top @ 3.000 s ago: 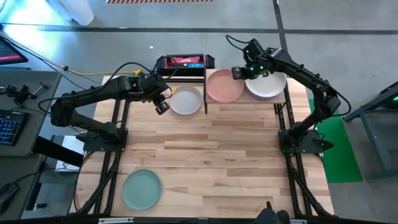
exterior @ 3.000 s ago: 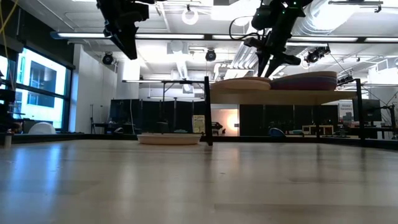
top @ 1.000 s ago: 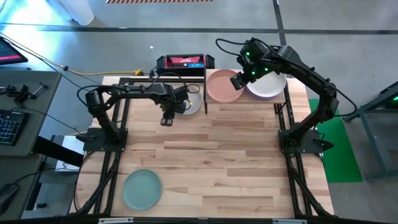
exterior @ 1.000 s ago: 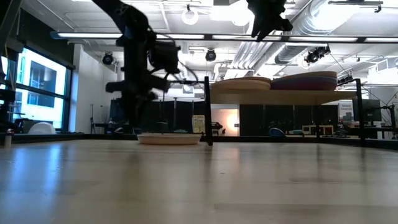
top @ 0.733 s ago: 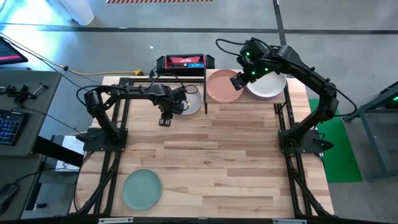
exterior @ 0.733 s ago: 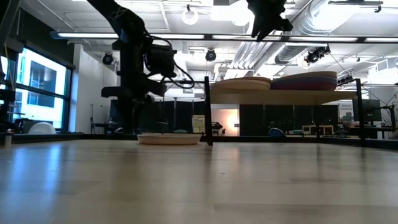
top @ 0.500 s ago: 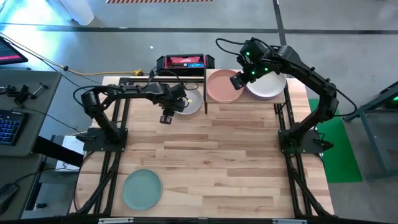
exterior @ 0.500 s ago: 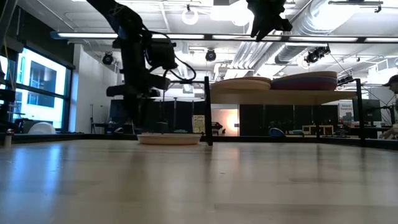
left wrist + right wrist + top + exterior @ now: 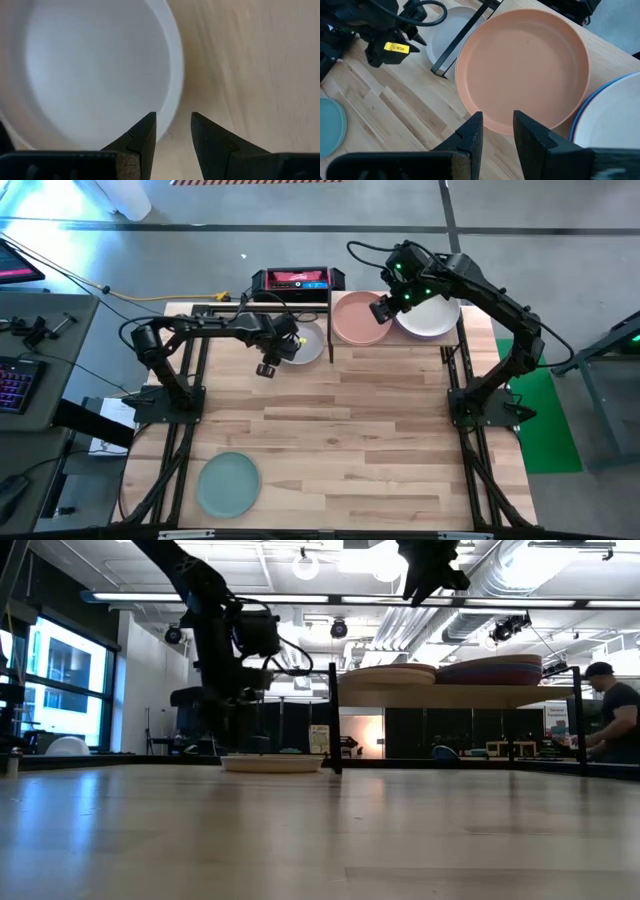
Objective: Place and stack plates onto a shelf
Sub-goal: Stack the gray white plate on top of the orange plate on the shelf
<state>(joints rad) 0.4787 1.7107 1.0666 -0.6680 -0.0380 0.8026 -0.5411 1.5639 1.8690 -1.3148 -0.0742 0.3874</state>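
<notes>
A grey-white plate [image 9: 303,342] [image 9: 95,65] rests flat on the table just left of the shelf's [image 9: 397,344] black post. My left gripper [image 9: 267,368] [image 9: 173,125] points steeply down, open. One finger is over the plate's bowl and one is outside its near-left rim, and I see no touch. A pale pink plate [image 9: 360,318] [image 9: 522,65] and a white-topped stack [image 9: 432,316] sit on the shelf. My right gripper [image 9: 381,310] [image 9: 497,125] hangs open above the pink plate's near edge. A teal plate [image 9: 228,484] lies near the table's front left.
The shelf's black post [image 9: 331,330] stands right beside the grey-white plate. A black and red box [image 9: 297,280] sits beyond the table's far edge. Bare wood fills the table's middle and right. A person [image 9: 610,715] stands in the room behind.
My left gripper has rolled about its own line and tipped steeper over the grey-white plate's near-left rim, coming down close to the table. Its fingers stay open. The plate has not moved. A person has come into the low view at the right.
</notes>
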